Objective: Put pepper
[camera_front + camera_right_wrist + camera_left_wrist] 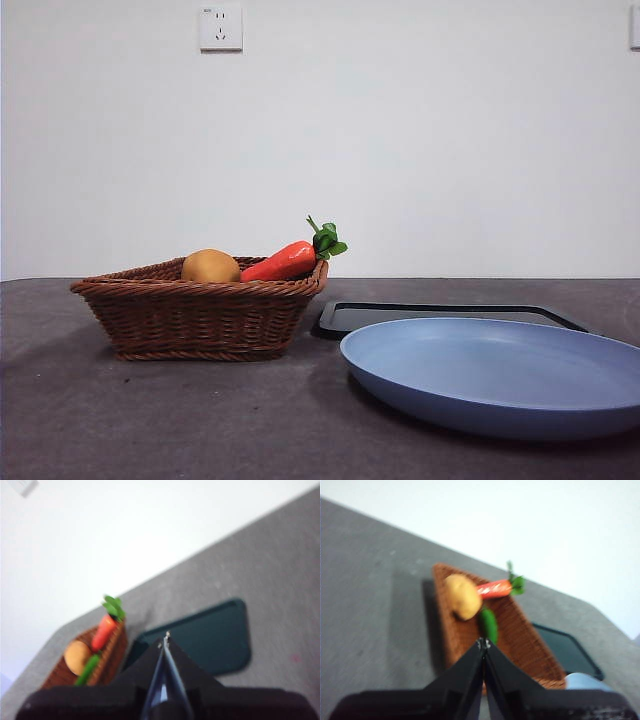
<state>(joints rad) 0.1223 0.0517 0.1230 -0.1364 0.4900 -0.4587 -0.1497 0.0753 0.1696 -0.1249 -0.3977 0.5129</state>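
- Landmark: wicker basket (200,312) on the dark table (150,420). All positions given relative to it.
- Pepper (489,624): lies inside the basket, on its floor, just beside the round yellow-brown fruit (461,596) and near the red-orange carrot (493,588). Also visible in the right wrist view; hidden behind the basket wall in the front view.
- Carrot rests with its leafy top poking over the basket rim on the side facing the black tray (440,315). Blue plate (500,375) sits beside the basket, in front of the tray.
- Left gripper (483,645): jaws pressed together, nothing held, held out level short of the basket with the pepper well beyond the tips.
- Right gripper (165,639): jaws likewise together and empty, off to the tray side of the basket, waiting.
- Neither arm shows in the front view.
- Handling judgement: pepper looks light, rigid and glossy, so likely slippery. Slender form favours a pinch across its width near mid-length, jaws at right angles to its long axis.
- Risk: the fruit touches or nearly touches one end; limited clearance there for a jaw. Basket wall may also crowd the approach.
- Task not yet begun; jaws must open before descent.
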